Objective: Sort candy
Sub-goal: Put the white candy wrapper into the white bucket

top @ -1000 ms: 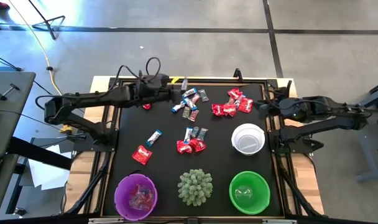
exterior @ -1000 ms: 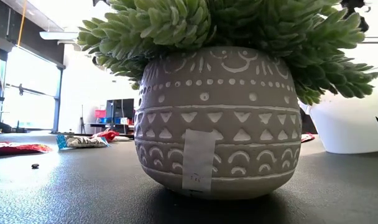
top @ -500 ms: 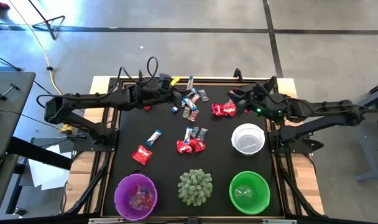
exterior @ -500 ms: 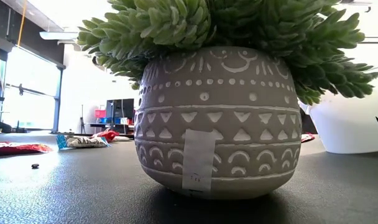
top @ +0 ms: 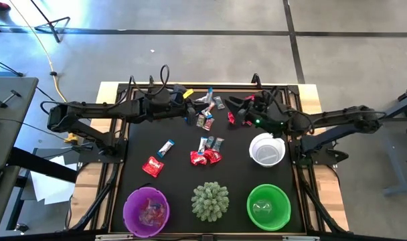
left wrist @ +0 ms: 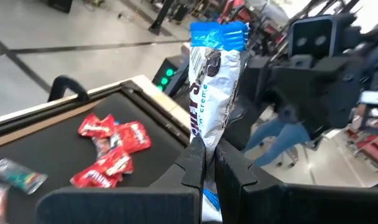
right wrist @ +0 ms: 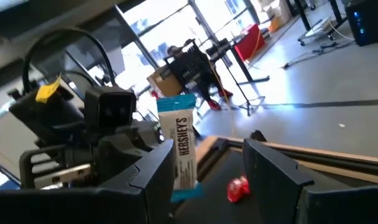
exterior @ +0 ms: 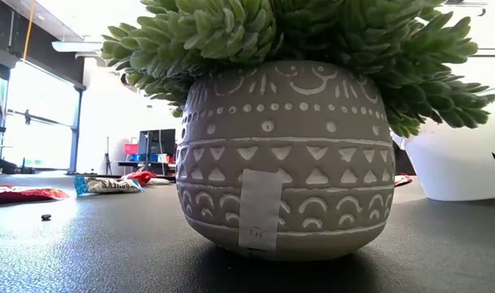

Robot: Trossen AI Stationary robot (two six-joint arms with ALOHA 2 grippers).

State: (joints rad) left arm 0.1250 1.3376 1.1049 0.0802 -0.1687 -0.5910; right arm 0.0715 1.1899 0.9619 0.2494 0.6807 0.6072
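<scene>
Nearest the front edge of the table (top: 116, 167) sit three things in a row: the purple bowl (top: 146, 210), which already holds some candy, the potted spiky plant (top: 210, 200) that fills the low view, and the green bowl (top: 268, 207), whose contents I cannot make out for glare. Just behind the green one stands the white bowl (top: 266, 149).

Farther in, mid-table, loose candy still waits: a red packet (top: 152, 166), a blue-and-white bar lying flat (top: 166, 148), and a mixed cluster (top: 206, 152) of red and blue pieces.

At the far edge is where I am working. My left gripper (left wrist: 209, 163) is pressed tight on the lower end of a blue-and-white bar (left wrist: 212, 74), holding it upright and off the table above the far pile (top: 205, 114). My right gripper (right wrist: 207, 165) has its jaws spread wide and faces the same bar, which shows close in front of its fingers and nearer one than the other; I think the bar is not yet between the pads, though the angle makes that hard to judge. Red sweets (left wrist: 108, 149) lie on the mat below.

So the step looks like a hand-over of the bar from left to right. Next I would need to bring the right jaws around the bar's free upper end, close them, and only then let the left pinch go, before carrying the bar to its bowl.
</scene>
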